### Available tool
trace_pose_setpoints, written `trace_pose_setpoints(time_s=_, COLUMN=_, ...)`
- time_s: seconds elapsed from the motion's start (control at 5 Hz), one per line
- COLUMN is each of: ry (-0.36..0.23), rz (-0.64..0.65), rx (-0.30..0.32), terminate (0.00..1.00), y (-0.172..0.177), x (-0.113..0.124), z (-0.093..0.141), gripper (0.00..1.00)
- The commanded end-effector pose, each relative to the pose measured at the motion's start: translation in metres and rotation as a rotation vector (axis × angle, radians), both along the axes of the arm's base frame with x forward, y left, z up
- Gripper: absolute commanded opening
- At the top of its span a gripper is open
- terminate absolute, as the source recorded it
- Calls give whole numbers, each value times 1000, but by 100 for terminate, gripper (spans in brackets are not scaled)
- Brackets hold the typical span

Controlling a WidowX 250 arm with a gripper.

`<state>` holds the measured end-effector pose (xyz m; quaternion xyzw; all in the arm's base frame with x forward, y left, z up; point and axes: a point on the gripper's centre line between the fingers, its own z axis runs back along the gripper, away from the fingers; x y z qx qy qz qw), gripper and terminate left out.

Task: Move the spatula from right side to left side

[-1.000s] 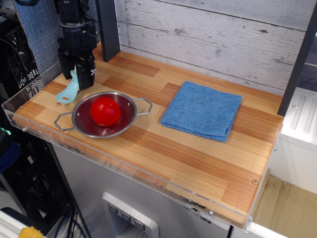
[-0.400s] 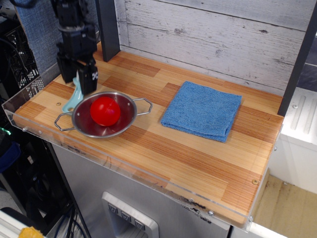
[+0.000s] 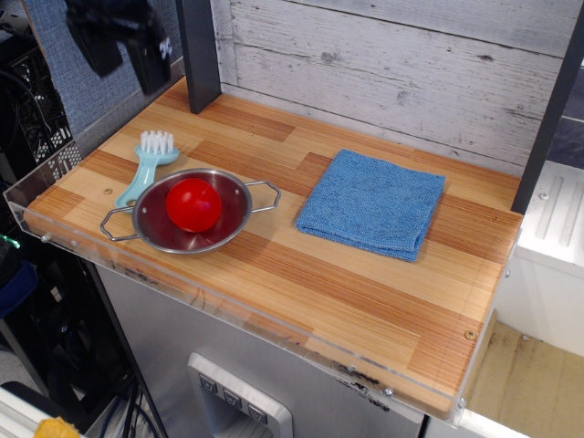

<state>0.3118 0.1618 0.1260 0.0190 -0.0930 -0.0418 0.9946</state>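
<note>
Now that the gripper [image 3: 128,50] is lifting clear toward the far left corner, its fingers spread and holding nothing, the spatula [image 3: 146,166] is lying released on the wooden table [image 3: 365,292] at the left side, bristles pointing far, just beside the steel bowl [image 3: 187,212]; the move looks done. The bowl is holding a red ball [image 3: 193,204], and the blue cloth [image 3: 372,203] is sitting to the right.
</note>
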Motion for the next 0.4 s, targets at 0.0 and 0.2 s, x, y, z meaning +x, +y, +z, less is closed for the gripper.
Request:
trace_pose_setpoints(time_s=0.0, ry=-2, rz=-29, rx=36, terminate=0, y=-33, x=7, z=28, gripper=100)
trace_pose_setpoints(time_s=0.2, ry=5, rz=-38, rx=40, terminate=0, y=-38, x=7, z=27, gripper=100)
